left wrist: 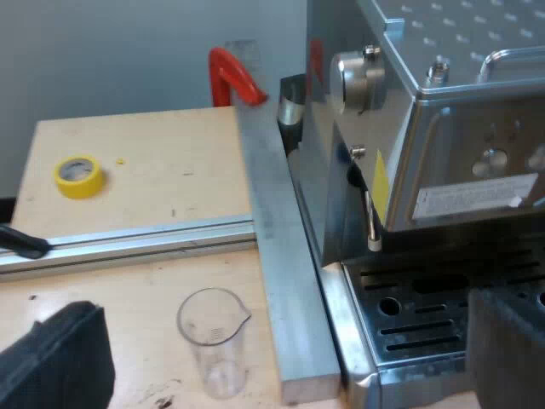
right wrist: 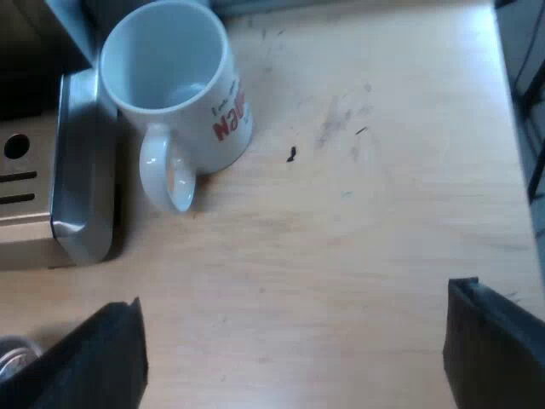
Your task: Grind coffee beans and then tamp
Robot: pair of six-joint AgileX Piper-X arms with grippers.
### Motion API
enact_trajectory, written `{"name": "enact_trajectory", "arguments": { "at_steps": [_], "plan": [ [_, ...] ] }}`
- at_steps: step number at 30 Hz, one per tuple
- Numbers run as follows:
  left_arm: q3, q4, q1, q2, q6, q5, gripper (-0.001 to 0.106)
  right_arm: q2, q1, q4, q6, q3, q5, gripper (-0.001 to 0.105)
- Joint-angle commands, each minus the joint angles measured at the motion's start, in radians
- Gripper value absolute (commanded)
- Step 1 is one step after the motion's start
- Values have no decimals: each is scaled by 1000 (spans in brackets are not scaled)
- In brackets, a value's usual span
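We note the measuring glass (left wrist: pixel 213 341) upright on the table (left wrist: pixel 145 290), just beside a metal rail (left wrist: pixel 281 281) running along the espresso machine (left wrist: pixel 443 128). Tape roll (left wrist: pixel 79 176) lies beyond a cross rail (left wrist: pixel 145 240). Mug (right wrist: pixel 174 85) stands upright beside the drip tray (right wrist: pixel 81 170) corner.

Wooden table (right wrist: pixel 358 256): espresso machine (left wrist: pixel 443 170), mug (right wrist: pixel 226 119), measuring glass (left wrist: pixel 213 341), tape (left wrist: pixel 90 184).

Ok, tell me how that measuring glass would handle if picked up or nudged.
The measuring glass looks empty and thin-walled, so probably light and easy to crack. Its smooth clear wall may slip in a grip. Standing upright and taller than wide, it could tip if pushed near the rim.
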Motion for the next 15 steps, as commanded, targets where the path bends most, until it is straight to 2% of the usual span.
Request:
{"name": "enact_trajectory", "arguments": {
  "at_steps": [1, 6, 7, 15],
  "plan": [
    [-10, 44, -1, -76, 7, -60, 85, -72, -21, 29, -41, -9, -5, 72],
    [-10, 77, -1, -155, 41, -91, 85, -193, -21, 62, -43, -9, -1, 72],
    [-10, 113, -1, -230, 46, -106, 85, -247, -21, 77, -43, -9, -1, 72],
    [-10, 217, -1, -416, 46, -110, 85, -462, -21, 182, -43, -9, -1, 72]
  ]
}}
